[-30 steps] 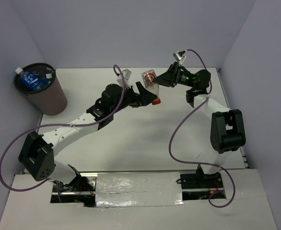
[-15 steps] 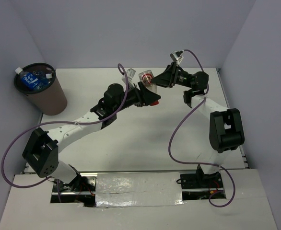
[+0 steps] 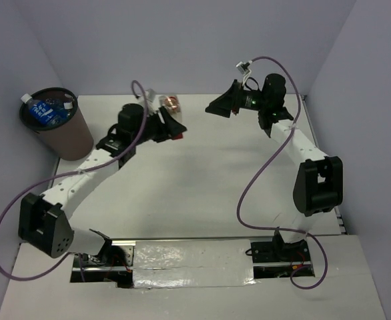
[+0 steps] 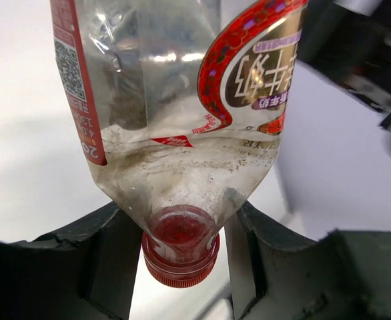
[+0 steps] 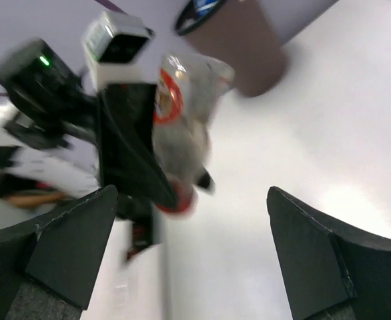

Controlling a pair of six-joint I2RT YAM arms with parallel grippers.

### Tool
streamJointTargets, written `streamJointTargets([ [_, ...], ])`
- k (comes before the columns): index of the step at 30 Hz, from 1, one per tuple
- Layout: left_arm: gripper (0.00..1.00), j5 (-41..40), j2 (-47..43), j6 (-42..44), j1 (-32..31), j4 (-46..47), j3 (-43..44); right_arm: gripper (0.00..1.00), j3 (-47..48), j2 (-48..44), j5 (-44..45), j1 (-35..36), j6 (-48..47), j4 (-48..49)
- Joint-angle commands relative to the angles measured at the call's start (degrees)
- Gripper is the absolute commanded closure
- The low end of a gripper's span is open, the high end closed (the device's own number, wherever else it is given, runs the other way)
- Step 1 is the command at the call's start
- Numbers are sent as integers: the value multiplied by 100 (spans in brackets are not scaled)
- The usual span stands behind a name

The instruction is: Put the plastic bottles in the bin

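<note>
While the left hand clamps the clear red-labelled plastic bottle at its shoulder beside the red cap, the bottle is carried above the white counter, well apart from the tall round brown bin; it looks empty, light and crushable, so the stiff neck seems the safest hold; the right hand, gripping it a second ago, now gapes wide and empty, still near where it let go.
</note>
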Motion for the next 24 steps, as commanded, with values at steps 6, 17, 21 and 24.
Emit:
streamJointTargets([
  [6, 100, -907, -1281, 1242, 2699, -2183, 1227, 0, 979, -517, 1082, -4, -5089, -4234],
  [17, 100, -1426, -52, 1366, 4943, -2658, 2880, 0, 302, -895, 1029, -57, -5152, -3945],
  [21, 97, -1786, 414, 1472, 4987, -2683, 3240, 0, 196, -1027, 1021, -180, -5249, -3997],
  [24, 92, -1857, 827, 1560, 4996, -2868, 3548, 0, 161, -1088, 950, -347, -5240, -4006],
])
